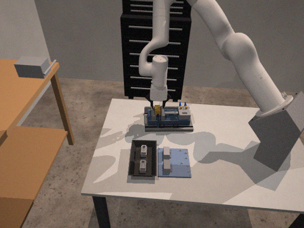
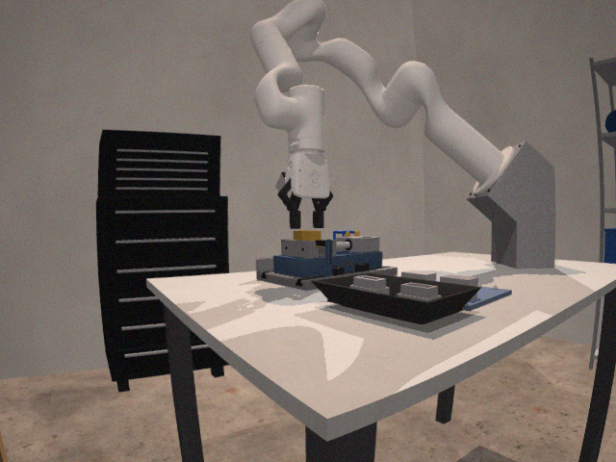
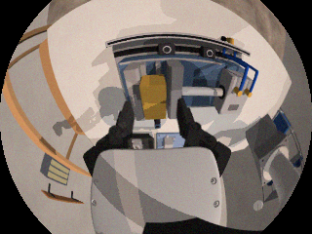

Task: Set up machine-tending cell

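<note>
A yellow brass blank (image 1: pixel 157 109) (image 2: pixel 306 234) sits in the blue vise (image 1: pixel 168 117) at its left end, standing proud of the jaws. My gripper (image 2: pixel 305 218) is open and empty, just above the brass blank, one finger to each side of it in the wrist view (image 3: pixel 155 113); the brass blank (image 3: pixel 154 97) lies between the fingertips there. Two grey aluminium blanks (image 1: pixel 166 152) (image 1: pixel 166 165) lie on the blue infeed plate (image 1: pixel 175 162). Two finished parts (image 1: pixel 143 150) (image 1: pixel 142 166) lie pocket up in the black outfeed tray (image 1: pixel 143 160).
The vise's hose block with blue fittings (image 1: pixel 183 111) is at its right end. A black tool cabinet (image 1: pixel 155 46) stands behind the table. The arm's grey base (image 1: pixel 280 129) is at the table's right. A wooden bench (image 1: pixel 22 118) stands at the left.
</note>
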